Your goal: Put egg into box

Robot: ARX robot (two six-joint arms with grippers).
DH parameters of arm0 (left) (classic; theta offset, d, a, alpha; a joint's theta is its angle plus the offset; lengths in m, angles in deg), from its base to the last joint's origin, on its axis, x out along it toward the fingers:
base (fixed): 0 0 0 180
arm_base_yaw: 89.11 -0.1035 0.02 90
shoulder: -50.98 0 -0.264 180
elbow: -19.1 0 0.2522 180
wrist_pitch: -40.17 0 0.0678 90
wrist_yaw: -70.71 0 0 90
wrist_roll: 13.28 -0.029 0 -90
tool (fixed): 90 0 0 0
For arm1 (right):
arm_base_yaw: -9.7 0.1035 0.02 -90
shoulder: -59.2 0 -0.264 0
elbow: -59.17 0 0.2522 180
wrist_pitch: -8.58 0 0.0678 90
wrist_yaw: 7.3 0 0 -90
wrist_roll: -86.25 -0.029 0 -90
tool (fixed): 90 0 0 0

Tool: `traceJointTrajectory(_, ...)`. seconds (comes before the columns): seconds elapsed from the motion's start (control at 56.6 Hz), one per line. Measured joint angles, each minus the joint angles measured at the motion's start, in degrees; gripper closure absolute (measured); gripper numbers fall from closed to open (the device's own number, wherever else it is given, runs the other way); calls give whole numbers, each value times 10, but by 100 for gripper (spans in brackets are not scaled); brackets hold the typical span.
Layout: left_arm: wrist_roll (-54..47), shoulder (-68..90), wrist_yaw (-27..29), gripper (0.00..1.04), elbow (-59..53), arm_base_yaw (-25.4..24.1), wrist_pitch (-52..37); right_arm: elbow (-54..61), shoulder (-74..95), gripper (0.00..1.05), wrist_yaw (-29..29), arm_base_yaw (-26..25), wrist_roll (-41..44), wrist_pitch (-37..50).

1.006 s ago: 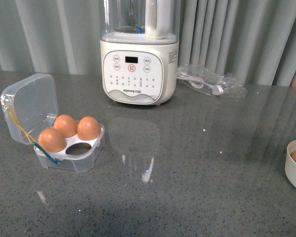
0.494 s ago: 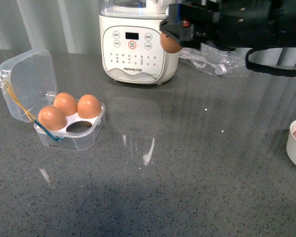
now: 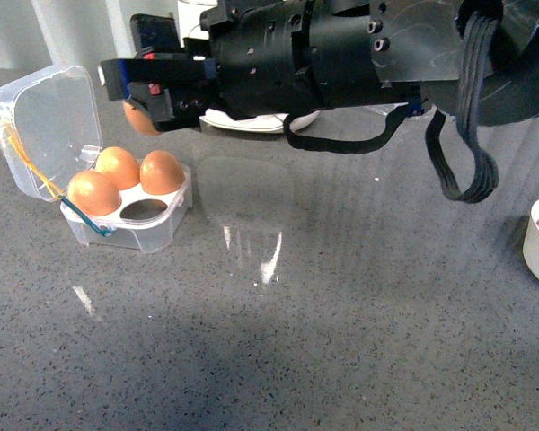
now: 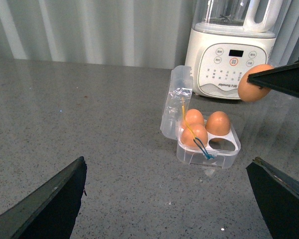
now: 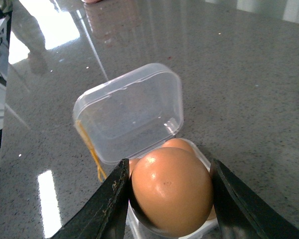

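Three seated eggs [image 3: 117,167]: in the white tray of the box [image 3: 135,235]; lid [image 3: 45,135] hinged back, standing open.
Egg [image 5: 172,191]: held in the air above the table [image 3: 341,341], close to the box, beside the lid, touching neither.
Long axis: slants from lower left to upper right in the left wrist view; the outline is near-round in the right wrist view.
Right gripper [image 5: 172,199]: pinching the egg, one finger on each side.
Left gripper [image 4: 167,164]: fingers spread wide apart.
Front view: arm hides most of the egg; shows bowl [image 3: 537,260].
Left wrist view: shows blender [image 4: 234,50] behind the egg.
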Motion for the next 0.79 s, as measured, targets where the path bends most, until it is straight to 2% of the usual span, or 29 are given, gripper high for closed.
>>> traceJointTrajectory(0.247, 0, 0, 0, 7, 0, 0, 0, -6, 16, 64, -10, 29, 27, -14)
traceJointTrajectory(0.794, 0, 0, 0, 7, 0, 0, 0, -12, 47, 64, 25, 27, 43, -26)
